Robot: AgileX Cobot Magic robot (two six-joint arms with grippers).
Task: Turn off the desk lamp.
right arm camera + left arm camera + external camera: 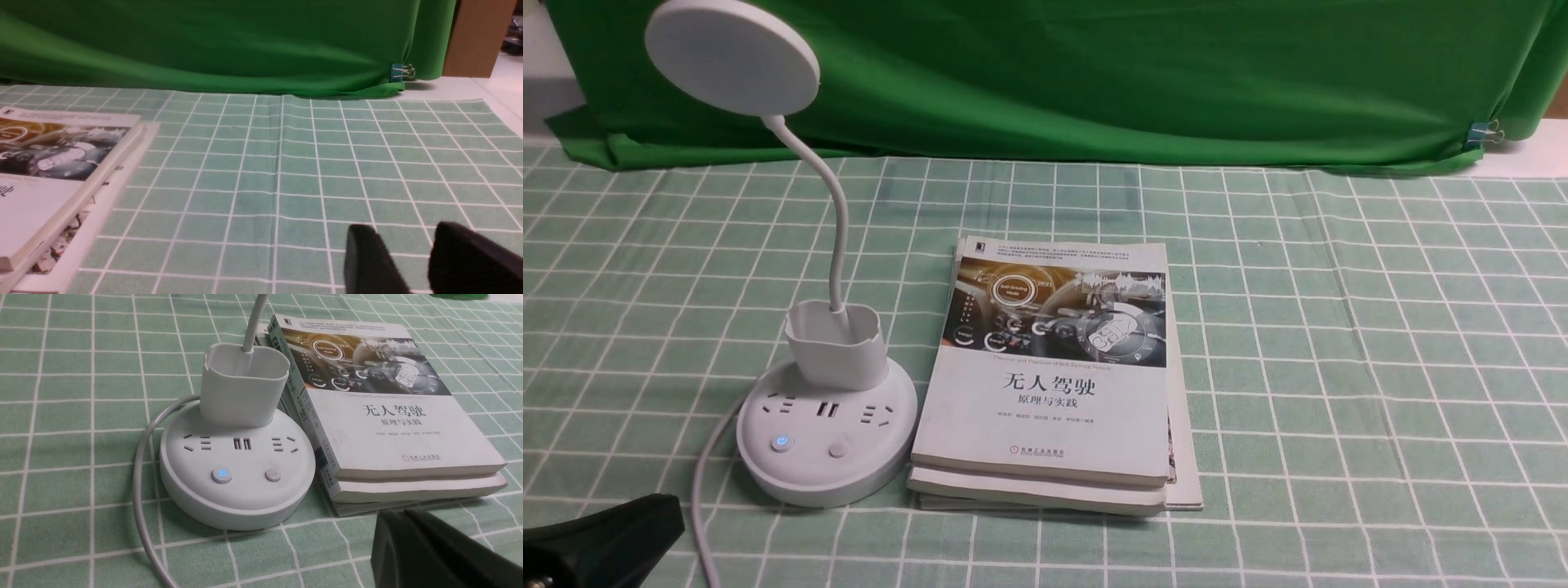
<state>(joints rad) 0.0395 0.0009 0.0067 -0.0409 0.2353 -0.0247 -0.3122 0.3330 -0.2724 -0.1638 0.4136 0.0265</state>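
**Operator:** Where does the lamp sit?

**Spotter:** The desk lamp (833, 351) stands on the bench (1339, 367) on the robot's left, with its round base just beside the stack of books (1054, 384). Two buttons on the base face you. The lit button (782, 443) glows blue, and the plain button (838, 448) sits next to it, nearer the books.

**Operator:** And my grippers?

**Spotter:** Your left gripper (596, 539) hangs low on the near side of the base, close to it but not touching. Its jaws are together. Your right gripper (416, 265) has its jaws spread with nothing between them, well away over bare bench beyond the books.

**Operator:** So which step am I on?

**Spotter:** The approach, I'd judge, since nothing touches the lamp. Its head faces away, so I can't see whether it shines.

**Operator:** Next move?

**Spotter:** Bring your left gripper over the base and press one button straight down with a fingertip. I can't say which button works the light, but I'd guess the glowing one. Mind the cord (707, 474) curling past the base on your side, and press gently so the base doesn't slide.
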